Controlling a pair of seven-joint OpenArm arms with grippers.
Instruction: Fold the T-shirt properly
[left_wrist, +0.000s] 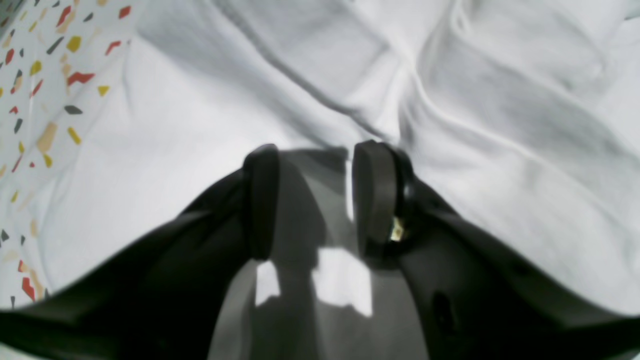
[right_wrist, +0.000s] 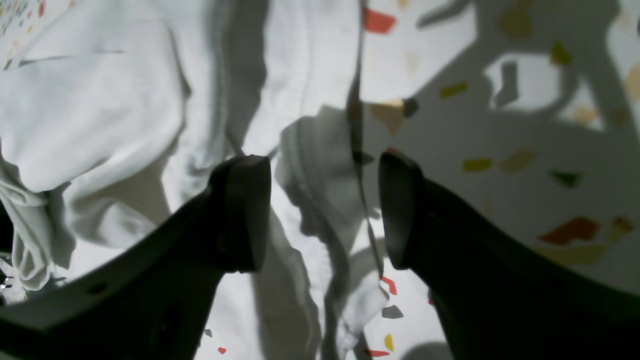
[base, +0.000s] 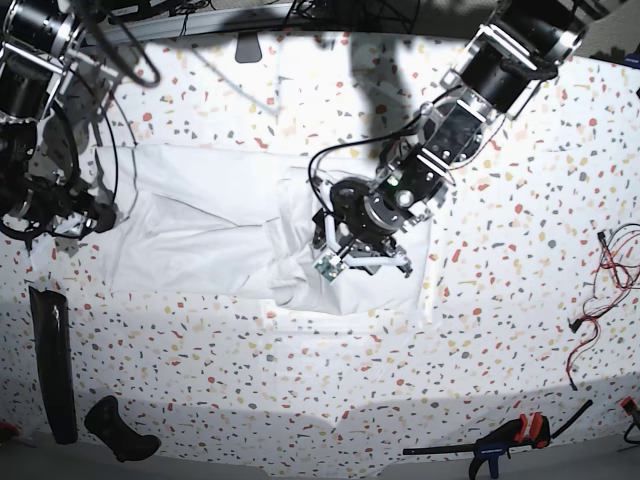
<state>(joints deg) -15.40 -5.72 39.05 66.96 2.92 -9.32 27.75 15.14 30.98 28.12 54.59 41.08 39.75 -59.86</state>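
The T-shirt (base: 215, 225) is being shown spread across the speckled worktop (base: 520, 260), its long axis running side to side in the base view, from the far left of that view to just past the middle. The left gripper (base: 352, 252) is being held directly over the shirt's bunched end near the centre, and its jaws are being kept released, parted over a diagonal ridge of cloth with nothing between them, as the left wrist view confirms (left_wrist: 312, 200). The right gripper (right_wrist: 325, 210) is being held at the opposite end of the garment; its jaws are likewise parted, straddling a rumpled hem where cloth gives way to bare worktop, and nothing is being grasped. In the base view the right arm's jaws themselves are being hidden by cabling and shadow. Each arm is thus being positioned nearest one end of the long axis, so a lengthwise fold is judged to depend on both ends being pinched. The shirt is appearing plain white, soft and creased: fairly flat over its left portion, heaped and folded over itself beneath the left gripper.
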